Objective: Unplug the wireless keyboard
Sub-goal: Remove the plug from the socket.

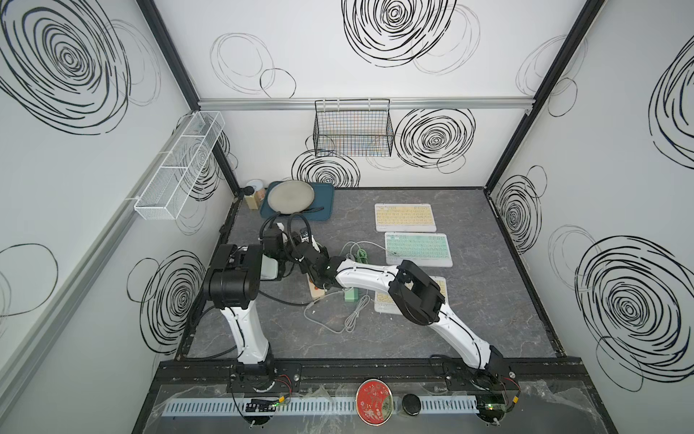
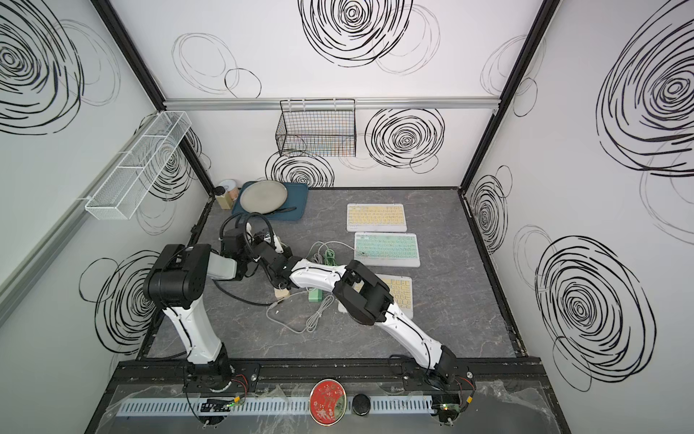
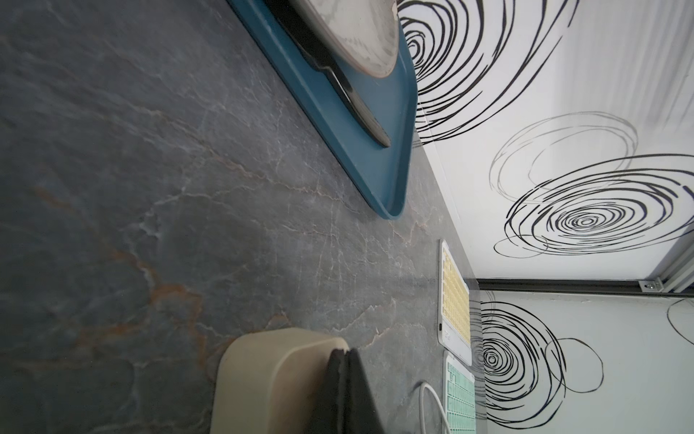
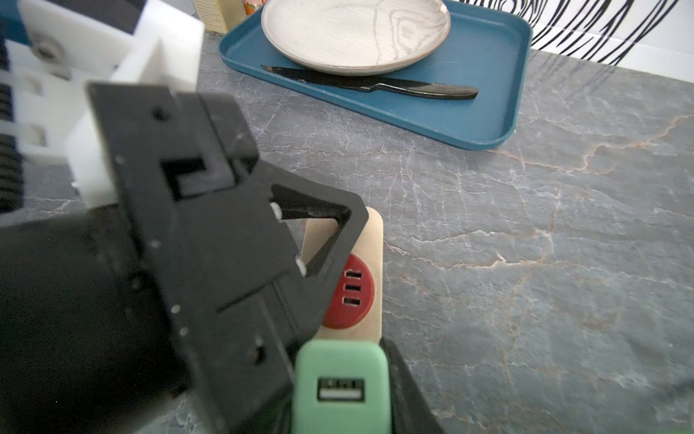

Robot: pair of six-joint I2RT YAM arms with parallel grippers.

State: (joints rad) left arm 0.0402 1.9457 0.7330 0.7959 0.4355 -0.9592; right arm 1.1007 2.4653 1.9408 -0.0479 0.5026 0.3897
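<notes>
Three keyboards lie at the right: a yellow one [image 1: 405, 217] at the back, a green one [image 1: 418, 249] in the middle, and a yellow one [image 1: 440, 288] half hidden under my right arm. A white cable [image 1: 366, 246] runs to the green keyboard's left edge. A beige power strip [image 4: 366, 240] with red sockets lies mid-table. My right gripper [image 4: 340, 379] is shut on a green charger [image 4: 340, 360] over the strip; its USB port is empty. Whether its prongs sit in the strip is hidden. My left gripper [image 3: 347, 355] is shut, its tips pressed on the strip's far end [image 3: 278, 372].
A blue tray [image 1: 325, 203] at the back left holds a plate [image 1: 290, 197] and a black knife [image 4: 375, 86]. Another green charger [image 1: 352, 295] and loose grey cables [image 1: 353, 315] lie near the strip. Jars [image 1: 255, 191] stand in the back left corner.
</notes>
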